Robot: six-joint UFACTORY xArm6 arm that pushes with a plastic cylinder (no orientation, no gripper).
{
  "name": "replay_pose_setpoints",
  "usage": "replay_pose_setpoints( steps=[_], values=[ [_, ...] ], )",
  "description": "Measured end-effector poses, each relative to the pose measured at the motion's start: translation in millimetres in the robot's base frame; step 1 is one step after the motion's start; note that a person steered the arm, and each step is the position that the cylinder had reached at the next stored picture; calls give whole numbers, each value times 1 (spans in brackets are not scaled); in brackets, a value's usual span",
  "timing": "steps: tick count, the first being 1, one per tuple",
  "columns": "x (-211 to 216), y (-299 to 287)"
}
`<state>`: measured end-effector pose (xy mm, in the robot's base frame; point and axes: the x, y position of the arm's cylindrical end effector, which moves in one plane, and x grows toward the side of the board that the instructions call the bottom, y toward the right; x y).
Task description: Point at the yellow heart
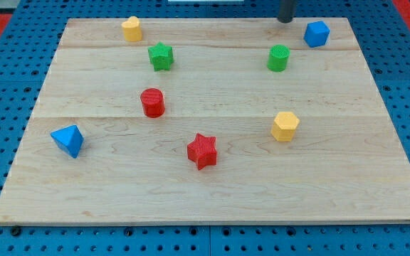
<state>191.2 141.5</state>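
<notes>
The yellow heart [132, 28] sits near the view's top left of the wooden board [212, 192]. My tip [286, 20] is at the board's top edge, right of centre, far to the right of the yellow heart. The tip stands just left of the blue cube [317, 33] and above the green cylinder [278, 57], touching neither. Only the lower end of the rod shows.
A green star [161, 56] lies just below and right of the yellow heart. A red cylinder [152, 102], a red star [203, 151], a yellow pentagon-like block [285, 126] and a blue triangle [67, 140] are spread lower on the board.
</notes>
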Motion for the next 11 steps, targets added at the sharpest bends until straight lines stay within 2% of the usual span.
replay_pose_setpoints(
  steps=[2,4,9,11],
  values=[
    [1,-57],
    [0,-74],
    [1,-255],
    [1,-265]
  ],
)
